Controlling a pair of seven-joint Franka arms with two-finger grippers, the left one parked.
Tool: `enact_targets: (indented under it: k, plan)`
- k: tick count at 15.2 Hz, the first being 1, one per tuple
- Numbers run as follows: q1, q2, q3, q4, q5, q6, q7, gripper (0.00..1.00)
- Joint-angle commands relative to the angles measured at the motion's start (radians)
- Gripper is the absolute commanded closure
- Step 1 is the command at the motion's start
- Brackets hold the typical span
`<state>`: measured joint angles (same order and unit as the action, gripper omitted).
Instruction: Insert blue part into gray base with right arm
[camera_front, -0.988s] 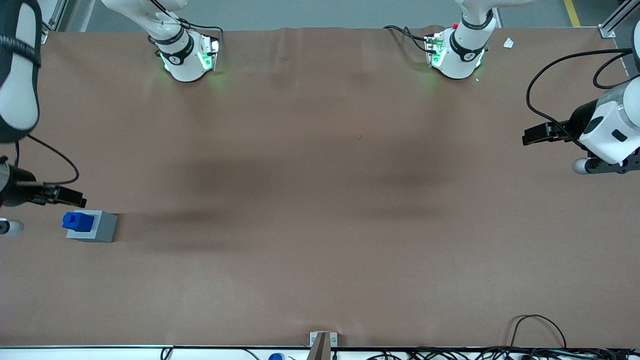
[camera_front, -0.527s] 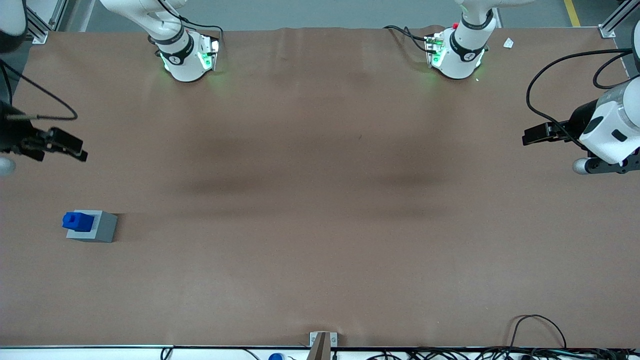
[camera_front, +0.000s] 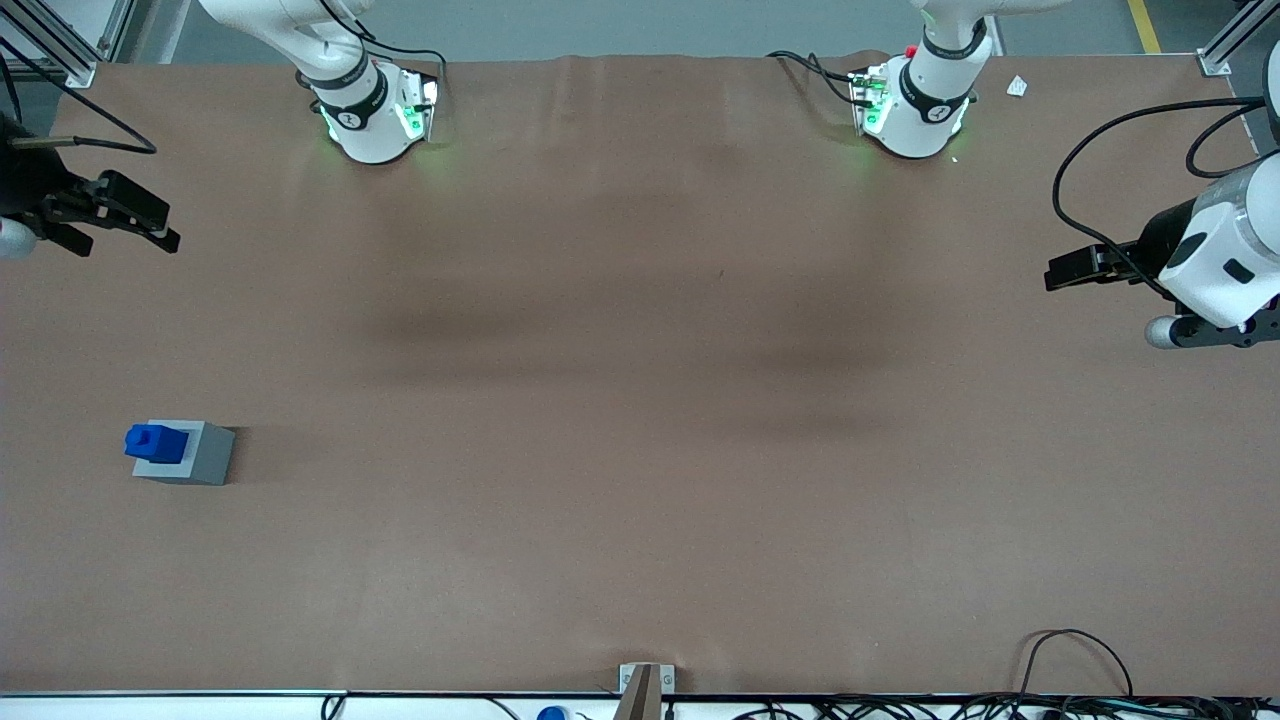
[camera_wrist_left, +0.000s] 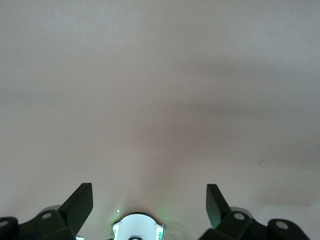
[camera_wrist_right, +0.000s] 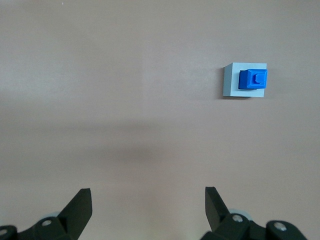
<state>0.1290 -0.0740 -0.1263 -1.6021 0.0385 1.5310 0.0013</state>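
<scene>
Front view: hand (camera_front: 165, 229) spread, well apart from gray base (camera_front: 200, 455) holding blue part (camera_front: 157, 443).

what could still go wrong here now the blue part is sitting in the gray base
1. The blue part sits up out of the gray base, so it may not be pushed fully home; the views cannot settle that.
2. The end effector is open, empty and well away, farther from the front camera, so nothing holds the pair. A returning sweep could knock the loose base across the table.
</scene>
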Motion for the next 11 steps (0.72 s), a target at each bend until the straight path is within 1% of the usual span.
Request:
enact_targets:
  k: [1,5,11]
  plan:
    - [0.000,-0.021,-0.006,-0.015,-0.008,-0.008,-0.023,0.00]
    - [0.000,-0.021,-0.004,-0.004,-0.008,-0.034,-0.026,0.00]
    - [-0.002,-0.023,-0.006,0.010,-0.008,-0.066,-0.096,0.00]
